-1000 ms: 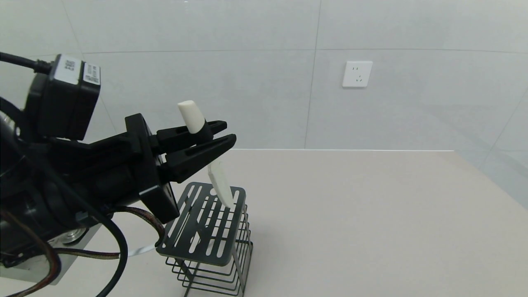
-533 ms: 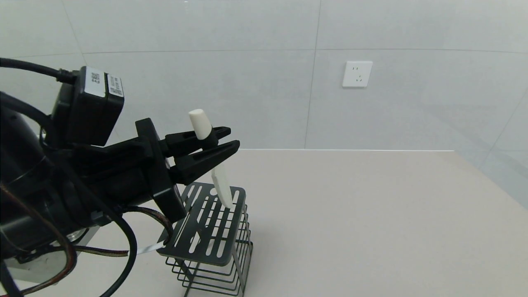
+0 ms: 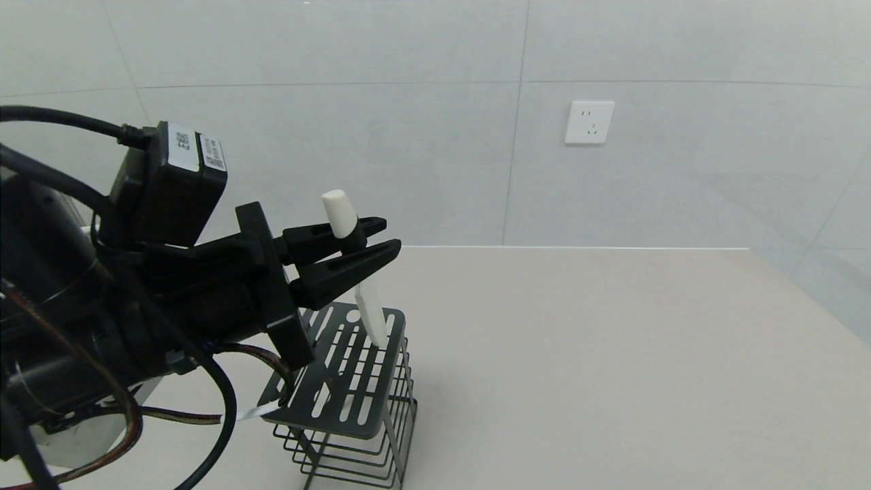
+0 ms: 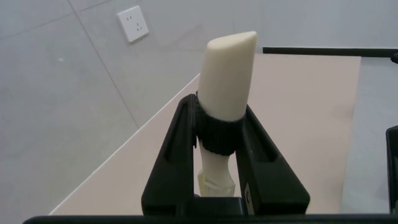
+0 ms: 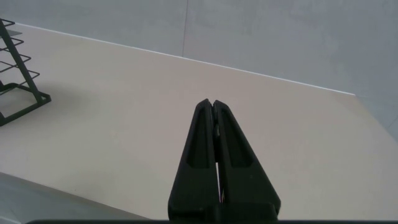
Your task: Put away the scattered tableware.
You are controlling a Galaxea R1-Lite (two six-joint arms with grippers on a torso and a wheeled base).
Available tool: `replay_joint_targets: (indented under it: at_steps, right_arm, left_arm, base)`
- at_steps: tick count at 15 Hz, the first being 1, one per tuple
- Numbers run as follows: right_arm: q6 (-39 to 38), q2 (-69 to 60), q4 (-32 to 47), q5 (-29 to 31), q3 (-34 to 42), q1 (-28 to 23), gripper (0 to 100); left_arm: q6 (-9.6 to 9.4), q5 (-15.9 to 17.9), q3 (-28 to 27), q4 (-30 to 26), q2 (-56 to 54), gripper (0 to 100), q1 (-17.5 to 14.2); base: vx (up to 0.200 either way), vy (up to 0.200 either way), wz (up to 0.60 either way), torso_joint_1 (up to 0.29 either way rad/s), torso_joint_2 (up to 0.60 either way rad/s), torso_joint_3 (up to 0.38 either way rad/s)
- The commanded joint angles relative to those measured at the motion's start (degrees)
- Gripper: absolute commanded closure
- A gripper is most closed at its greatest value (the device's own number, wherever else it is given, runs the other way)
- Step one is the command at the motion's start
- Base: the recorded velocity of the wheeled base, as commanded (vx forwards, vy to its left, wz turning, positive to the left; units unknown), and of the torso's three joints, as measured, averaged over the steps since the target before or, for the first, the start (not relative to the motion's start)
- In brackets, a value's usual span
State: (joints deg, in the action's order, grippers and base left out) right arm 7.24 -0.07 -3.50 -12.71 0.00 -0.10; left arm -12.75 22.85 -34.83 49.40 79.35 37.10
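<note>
My left gripper (image 3: 367,243) is shut on a white knife (image 3: 367,309) with a cream handle (image 3: 339,211) and a black collar. It holds the knife nearly upright, blade down, with the tip at the slotted top of the black wire rack (image 3: 347,388). In the left wrist view the cream handle (image 4: 227,71) stands up between my left gripper's (image 4: 221,134) black fingers. My right gripper (image 5: 214,134) is shut with nothing in it, above the beige table (image 5: 124,130).
The beige table (image 3: 578,354) stretches wide to the right of the rack, ending at a grey tiled wall with a white socket (image 3: 588,122). A corner of the wire rack (image 5: 15,87) is in the right wrist view.
My left gripper has moved right and down with the knife, bringing the blade tip lower toward the rack's slotted top.
</note>
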Motion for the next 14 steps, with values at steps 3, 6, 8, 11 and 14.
replay_joint_targets:
  at_steps: [3, 6, 8, 11, 14]
  right_arm:
    - [0.1, 0.1, 0.0, 0.0, 0.0, 0.0, 100]
    - [0.1, 0.1, -0.1, 0.0, 0.0, 0.0, 100]
    - [0.1, 0.1, -0.1, 0.0, 0.0, 0.0, 100]
    - [0.1, 0.1, -0.1, 0.0, 0.0, 0.0, 100]
    - [0.0, 0.1, -0.1, 0.0, 0.0, 0.0, 100]
  left_arm:
    - [0.01, 0.0, 1.9, 0.3, 0.6, 100, 0.0]
    - [0.01, 0.0, 1.9, 0.3, 0.9, 100, 0.0]
    - [-0.87, -0.1, 2.0, 0.3, 2.2, 100, -0.3]
    - [-1.40, 0.0, 2.7, 0.4, 3.2, 100, -0.4]
    - [-1.40, 0.0, 3.9, 0.5, 3.6, 100, -0.4]
  base:
    - [0.000, 0.000, 0.00, 0.000, 0.00, 0.000]
    - [0.000, 0.000, 0.00, 0.000, 0.00, 0.000]
    - [0.000, 0.000, 0.00, 0.000, 0.00, 0.000]
    - [0.000, 0.000, 0.00, 0.000, 0.00, 0.000]
    - [0.000, 0.000, 0.00, 0.000, 0.00, 0.000]
